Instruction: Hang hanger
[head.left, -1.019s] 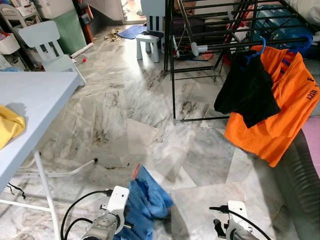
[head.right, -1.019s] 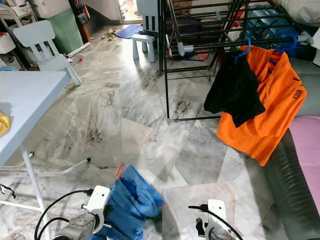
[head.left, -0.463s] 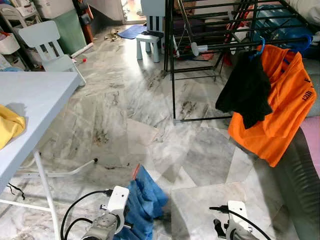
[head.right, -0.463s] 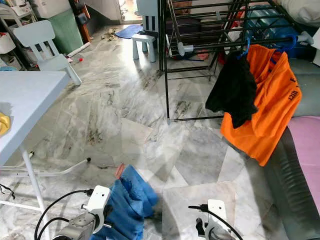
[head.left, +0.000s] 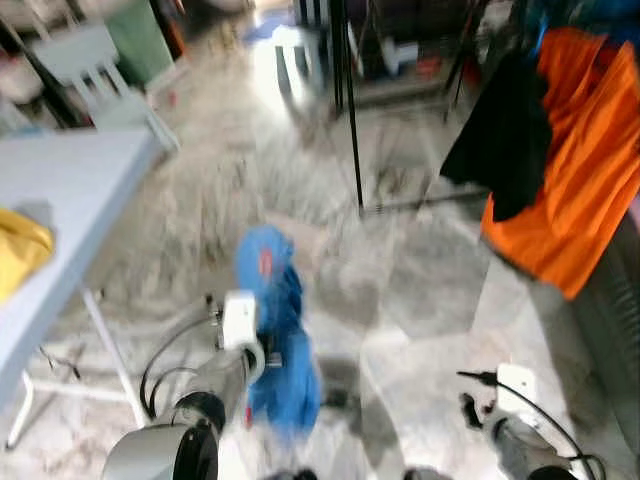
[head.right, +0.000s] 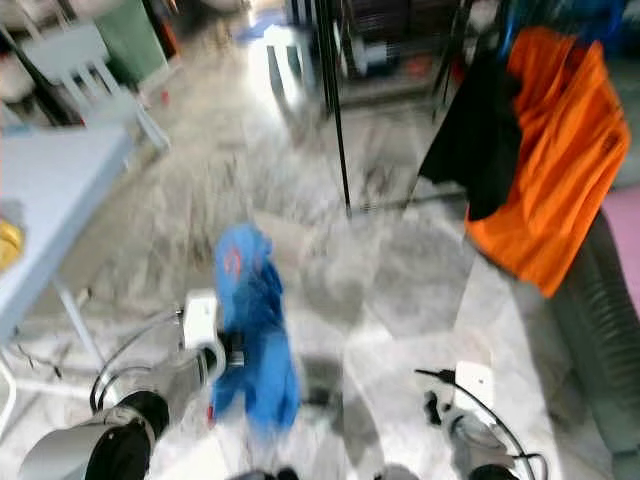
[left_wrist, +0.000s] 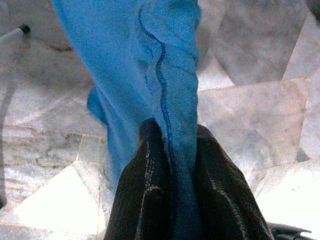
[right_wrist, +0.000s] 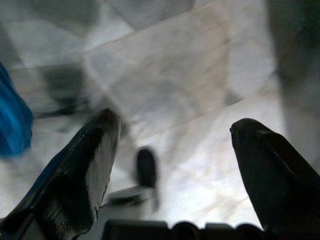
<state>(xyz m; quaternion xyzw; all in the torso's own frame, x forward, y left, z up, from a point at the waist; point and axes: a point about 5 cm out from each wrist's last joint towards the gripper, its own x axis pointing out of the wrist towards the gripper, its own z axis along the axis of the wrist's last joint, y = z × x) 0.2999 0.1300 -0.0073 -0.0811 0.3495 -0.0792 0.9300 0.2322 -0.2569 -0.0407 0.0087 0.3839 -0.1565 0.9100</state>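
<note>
Left gripper (left_wrist: 172, 165) clamped on blue garment (head.left: 272, 330), right gripper (right_wrist: 175, 165) spread wide, empty, marble floor (head.left: 420, 300) between.

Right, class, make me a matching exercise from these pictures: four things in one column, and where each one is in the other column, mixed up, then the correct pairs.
Things:
1. blue garment
2. orange shirt
3. yellow cloth
4. right gripper

Places:
A. on the white table
B. hanging on the drying rack
C. open above the marble floor
D. pinched in the left gripper

Pairs: 1-D, 2-B, 3-A, 4-C
</note>
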